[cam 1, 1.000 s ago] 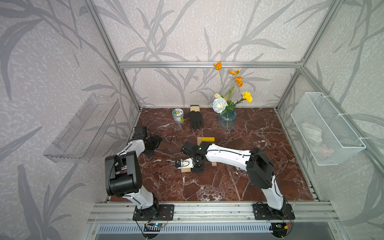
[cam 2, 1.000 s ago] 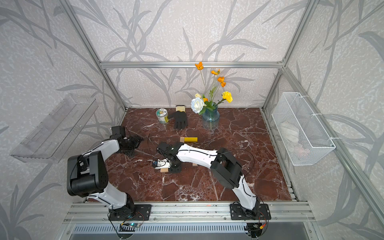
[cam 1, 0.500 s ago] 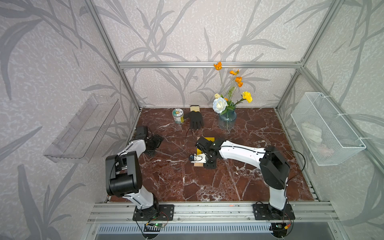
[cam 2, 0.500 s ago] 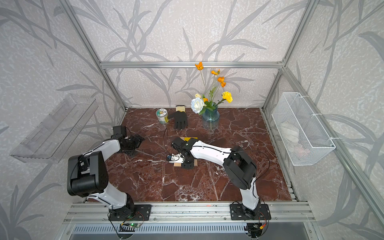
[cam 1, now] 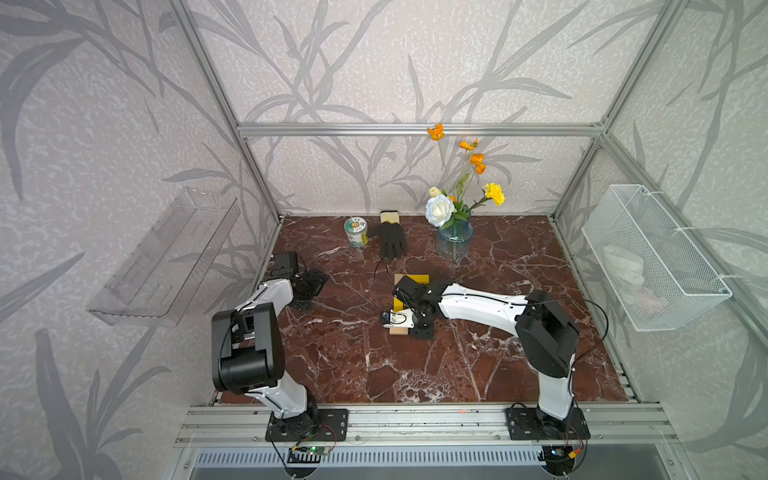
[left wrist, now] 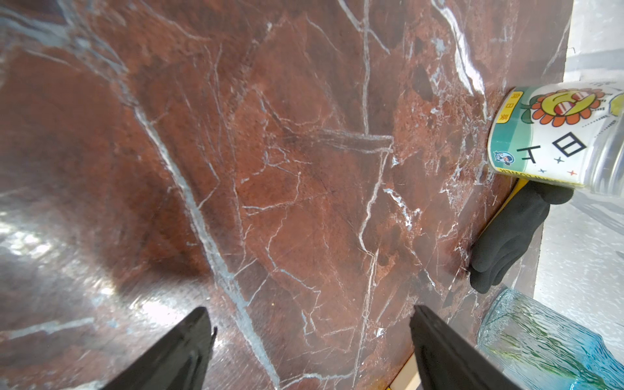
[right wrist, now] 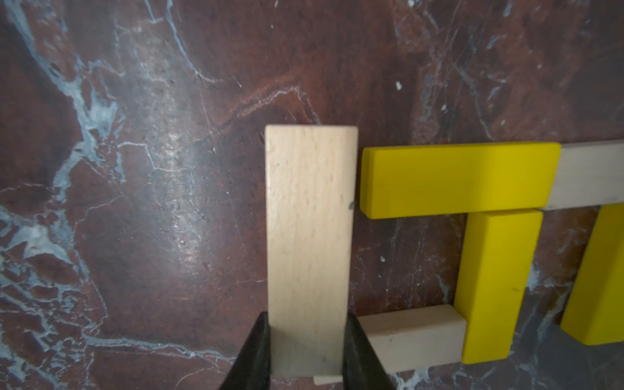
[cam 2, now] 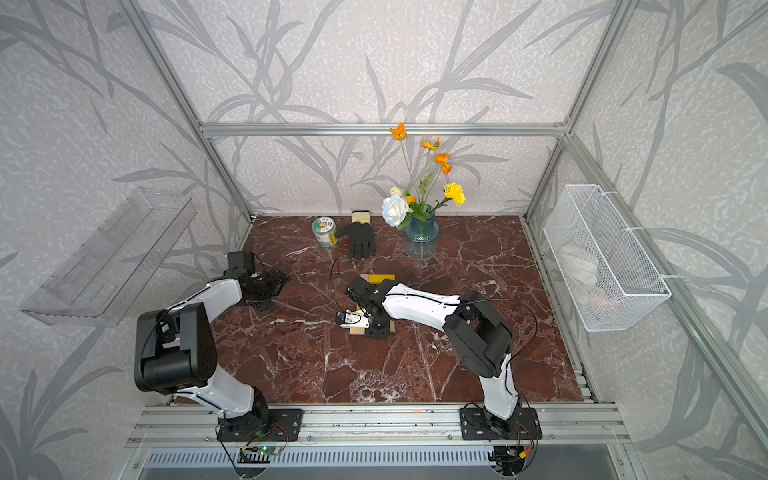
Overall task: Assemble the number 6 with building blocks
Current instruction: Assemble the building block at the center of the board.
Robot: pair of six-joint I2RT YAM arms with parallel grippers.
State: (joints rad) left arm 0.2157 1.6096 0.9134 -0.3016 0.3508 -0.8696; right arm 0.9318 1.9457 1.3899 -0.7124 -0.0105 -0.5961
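Note:
My right gripper (right wrist: 307, 320) is shut on one end of a tan wood block (right wrist: 310, 216). The block lies crosswise just off the end of a yellow bar (right wrist: 459, 179), with a narrow gap between them. A second yellow bar (right wrist: 496, 287) meets that one at a right angle. A tan bar (right wrist: 412, 337) butts against its other end, beside my fingers. Another tan bar (right wrist: 591, 175) and a third yellow bar (right wrist: 597, 277) lie beyond. In both top views my right gripper (cam 1: 409, 326) (cam 2: 368, 326) covers most of the blocks (cam 1: 415, 279) (cam 2: 382, 277). My left gripper (cam 1: 309, 286) (left wrist: 310, 337) hangs open over bare marble at the left.
Along the back wall stand a printed can (cam 1: 356, 232), a black glove (cam 1: 392, 241) and a blue glass vase (cam 1: 454, 239) with flowers. A clear shelf (cam 1: 166, 257) hangs on the left wall. A wire basket (cam 1: 652, 257) hangs on the right wall.
My right arm has carried the tan block to the right, from left of centre up to the laid-out bars. The left arm has stayed put.

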